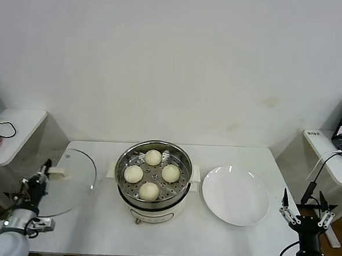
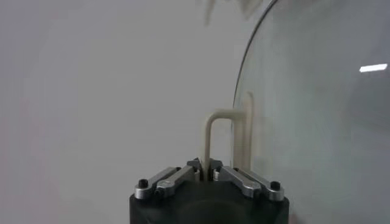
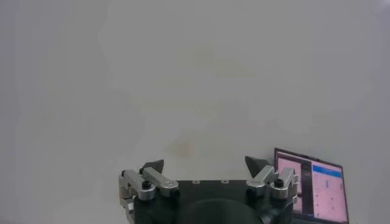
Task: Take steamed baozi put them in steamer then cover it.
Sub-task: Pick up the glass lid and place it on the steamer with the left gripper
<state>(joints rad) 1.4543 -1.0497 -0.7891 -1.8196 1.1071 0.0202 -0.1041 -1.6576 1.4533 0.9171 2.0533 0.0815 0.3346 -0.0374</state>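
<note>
Steamed baozi [image 1: 151, 174], all four, sit in the steamer [image 1: 152, 181] between both fingers; left gripper [image 2: 206, 168] pinches the glass lid's handle [image 2: 226, 137]; right gripper [image 3: 206, 164] spread, beyond the plate [image 1: 235, 195].

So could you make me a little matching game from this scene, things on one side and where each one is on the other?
Things:
1. baozi
2. glass lid
3. white plate
4. right gripper

Places or states:
A. bare, right of the steamer
B. open, holding nothing
C. on the steamer's perforated tray
D. handle clamped by the left gripper

Pairs: 1-C, 2-D, 3-A, 4-B
</note>
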